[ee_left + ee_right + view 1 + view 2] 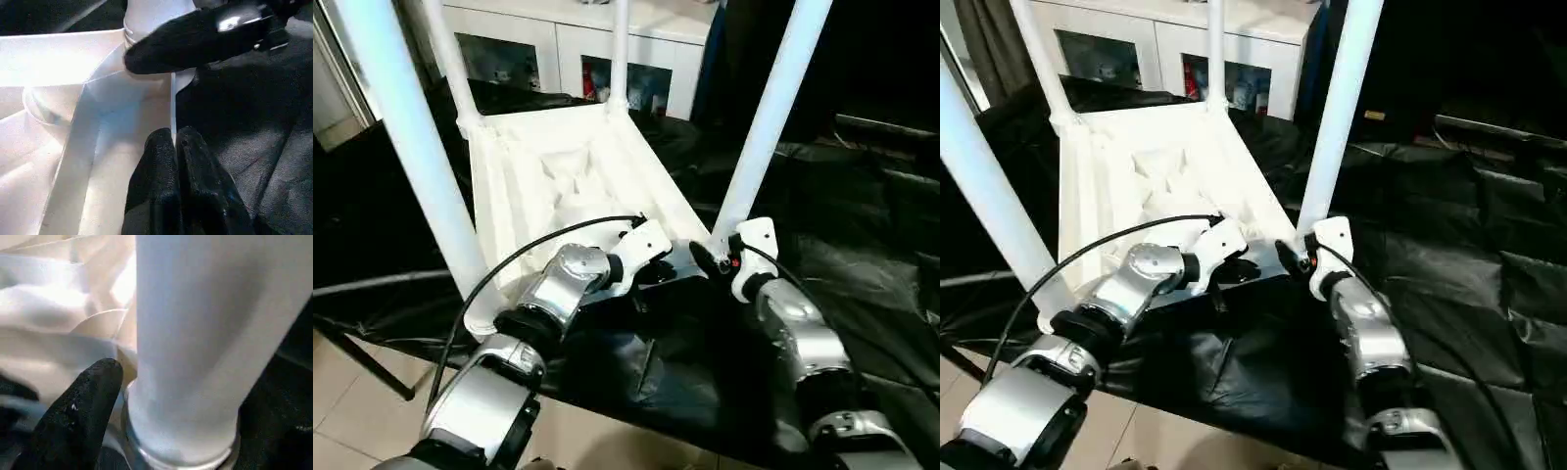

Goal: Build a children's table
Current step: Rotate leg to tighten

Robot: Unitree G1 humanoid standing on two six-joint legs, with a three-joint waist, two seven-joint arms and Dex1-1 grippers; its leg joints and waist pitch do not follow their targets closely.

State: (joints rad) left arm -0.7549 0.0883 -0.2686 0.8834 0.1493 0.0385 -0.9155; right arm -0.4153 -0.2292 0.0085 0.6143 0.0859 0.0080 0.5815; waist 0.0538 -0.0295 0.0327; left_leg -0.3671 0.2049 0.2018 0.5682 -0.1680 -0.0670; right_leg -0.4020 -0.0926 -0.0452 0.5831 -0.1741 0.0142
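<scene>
Four legs stand up from the corners of the inverted tabletop and block any level sweep across it. The near right leg rises directly beside your right gripper, touching one of its black fingers. The near left leg borders your left forearm. Between the legs, the ribbed underside is reachable from above. The black-covered surface right of the tabletop offers open passage.

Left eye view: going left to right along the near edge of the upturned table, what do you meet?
Near-left leg → left gripper → right gripper → near-right leg → black sheet.
</scene>
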